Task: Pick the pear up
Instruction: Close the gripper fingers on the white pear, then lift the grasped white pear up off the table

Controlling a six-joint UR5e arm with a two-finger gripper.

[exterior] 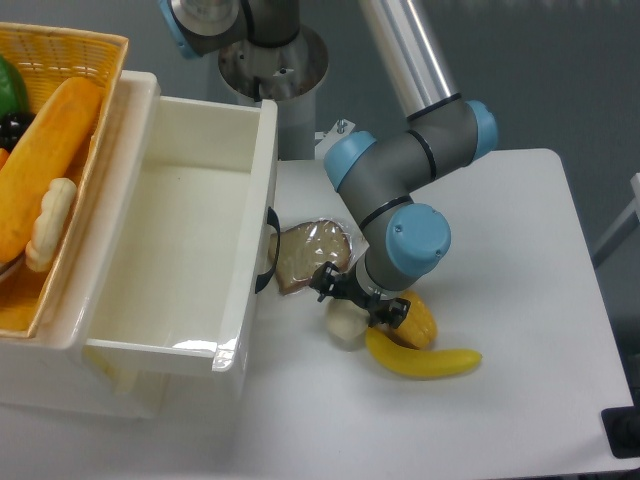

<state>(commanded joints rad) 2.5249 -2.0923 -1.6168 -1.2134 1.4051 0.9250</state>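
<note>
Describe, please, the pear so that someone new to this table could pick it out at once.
Start at the big white bin on the left of the table and look right of its near corner, under the arm's pincer. The pear lies there, partly hidden by it, beside a yellow-orange lumpy fruit and a banana. It alone is smooth and cream-white.

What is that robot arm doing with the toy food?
The arm is reaching down for the pear, a small cream-white toy on the table. Its end effector sits right over the pear, beside the lumpy orange fruit and the banana. The pear is not lifted yet, and I cannot tell if it is gripped.
</note>
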